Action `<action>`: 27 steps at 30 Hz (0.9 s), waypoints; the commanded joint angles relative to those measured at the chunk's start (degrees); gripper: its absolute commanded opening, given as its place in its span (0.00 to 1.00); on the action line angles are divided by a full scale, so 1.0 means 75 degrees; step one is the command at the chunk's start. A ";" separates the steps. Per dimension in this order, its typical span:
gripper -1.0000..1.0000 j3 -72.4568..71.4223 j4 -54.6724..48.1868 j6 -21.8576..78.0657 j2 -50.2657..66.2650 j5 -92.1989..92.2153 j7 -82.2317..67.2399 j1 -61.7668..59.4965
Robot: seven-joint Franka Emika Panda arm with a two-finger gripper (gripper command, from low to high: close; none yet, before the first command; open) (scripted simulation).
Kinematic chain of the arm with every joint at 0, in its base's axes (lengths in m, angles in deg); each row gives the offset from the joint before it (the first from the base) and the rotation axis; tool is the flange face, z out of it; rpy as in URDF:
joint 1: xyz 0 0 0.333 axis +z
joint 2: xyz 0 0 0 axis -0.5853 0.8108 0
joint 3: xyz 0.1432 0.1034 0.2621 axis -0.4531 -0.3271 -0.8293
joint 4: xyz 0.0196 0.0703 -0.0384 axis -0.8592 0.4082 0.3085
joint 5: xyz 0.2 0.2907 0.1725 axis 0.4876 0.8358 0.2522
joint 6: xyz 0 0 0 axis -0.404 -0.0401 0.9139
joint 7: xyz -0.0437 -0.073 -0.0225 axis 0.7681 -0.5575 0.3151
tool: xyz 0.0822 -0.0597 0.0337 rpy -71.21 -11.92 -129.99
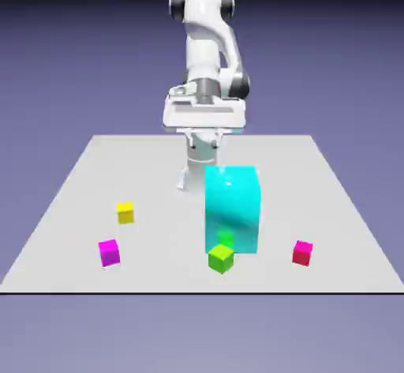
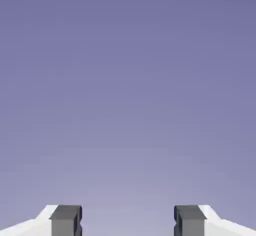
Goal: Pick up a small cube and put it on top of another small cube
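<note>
The small crimson-red cube [image 1: 302, 252] rests on the table near its front edge, toward the exterior view's right. Other small cubes lie there too: green [image 1: 222, 258], yellow [image 1: 125, 212] and magenta [image 1: 109, 251]. My gripper [image 1: 203, 152] hangs well above the far part of the table, behind the big cyan block [image 1: 233, 206] and far from every cube. In the hand view only the plain backdrop shows. Both grey fingertips [image 2: 65, 220] stand wide apart at the bottom edge, so the gripper [image 2: 127, 221] is open with nothing between them.
The tall cyan block stands mid-table, directly behind the green cube and between my gripper and the front row of cubes. The grey table [image 1: 71, 198] ends just in front of the magenta, green and crimson-red cubes.
</note>
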 commanded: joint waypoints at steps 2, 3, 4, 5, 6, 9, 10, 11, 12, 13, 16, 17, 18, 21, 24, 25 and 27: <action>0.50 -0.0530 -0.0315 0.0555 -0.0378 0.0432 0.0665 -0.0433; 0.50 -0.0795 -0.0473 0.0833 -0.0566 0.0647 0.0997 -0.0650; 0.50 -0.1059 -0.0630 0.1110 -0.0755 0.0863 0.1329 -0.0866; 0.50 -0.1324 -0.0788 0.1388 -0.0943 0.1079 0.1662 -0.1083; 0.50 -0.1589 -0.0945 0.1665 -0.1132 0.1294 0.1994 -0.1299; 0.50 -0.2383 -0.1417 0.2497 -0.1698 0.1941 0.2991 -0.1949; 0.50 -0.2648 -0.1575 0.2775 -0.1887 0.2157 0.3323 -0.2165; 0.50 -0.2913 -0.1732 0.3052 -0.2075 0.2372 0.3655 -0.2382; 0.50 -0.3177 -0.1890 0.3330 -0.2264 0.2588 0.3987 -0.2598; 0.50 -0.3442 -0.2047 0.3607 -0.2453 0.2804 0.4320 -0.2814; 0.50 -0.4236 -0.2520 0.4439 -0.3019 0.3451 0.5316 -0.3464; 0.50 -0.4501 -0.2677 0.4717 -0.3207 0.3666 0.5648 -0.3680; 0.50 -0.4766 -0.2835 0.4994 -0.3396 0.3882 0.5981 -0.3897; 0.50 -0.5560 -0.3307 0.5826 -0.3962 0.4529 0.6977 -0.4546; 0.50 -0.6354 -0.3779 0.6659 -0.4528 0.5176 0.7974 -0.5196; 0.50 -0.6619 -0.3937 0.6936 -0.4716 0.5391 0.8306 -0.5412; 0.50 -0.7148 -0.4252 0.7491 -0.5094 0.5823 0.8971 -0.5845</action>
